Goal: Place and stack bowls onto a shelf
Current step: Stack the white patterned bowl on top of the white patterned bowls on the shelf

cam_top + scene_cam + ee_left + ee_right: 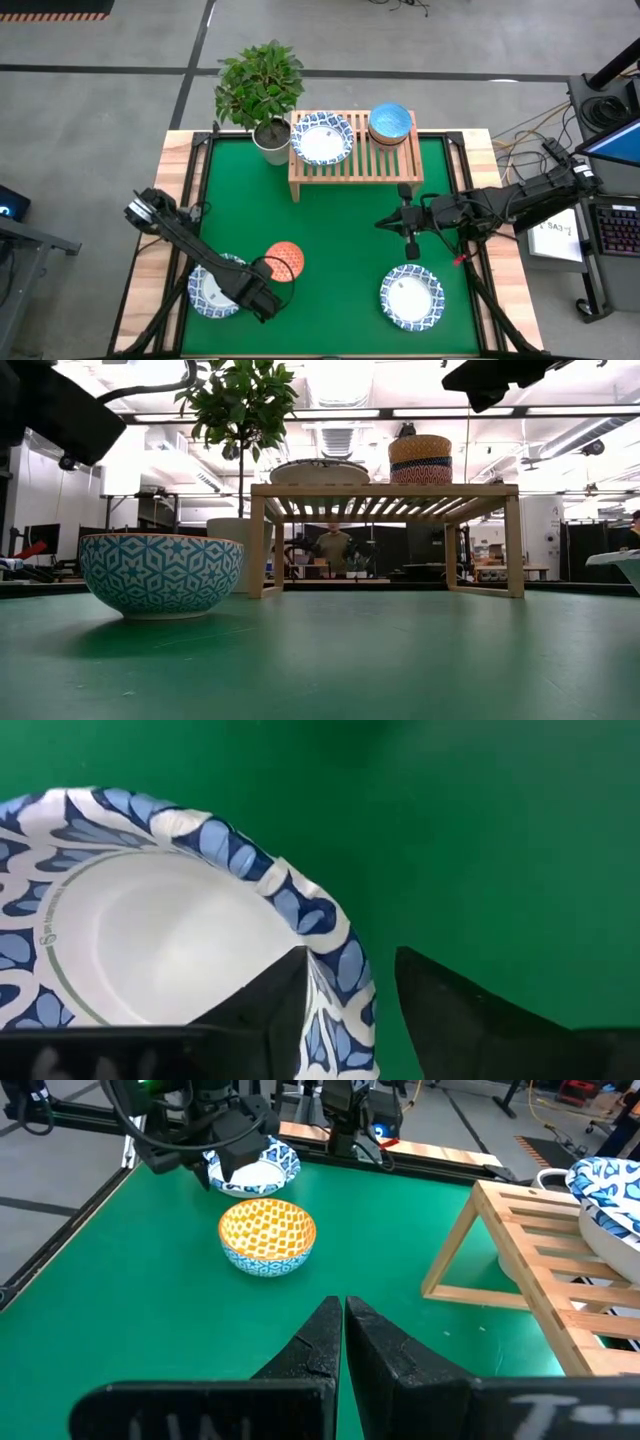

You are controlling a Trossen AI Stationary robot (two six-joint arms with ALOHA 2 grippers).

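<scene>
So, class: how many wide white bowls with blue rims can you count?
3. One on the shelf at, one at the left gripper at, one front right. Stacked ones may be hidden.

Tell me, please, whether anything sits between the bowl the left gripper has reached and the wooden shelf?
The left gripper straddles the rim of a white bowl at the table's near-left corner. The small orange-lined bowl sits on the mat just beyond it, roughly toward the shelf, so the carry should lift over or around it.

Two dark jointed arms — matte black, looped black cables (near the wrists), left gripper (350,1005) and right gripper (343,1340) with wedge-shaped black fingers.
</scene>
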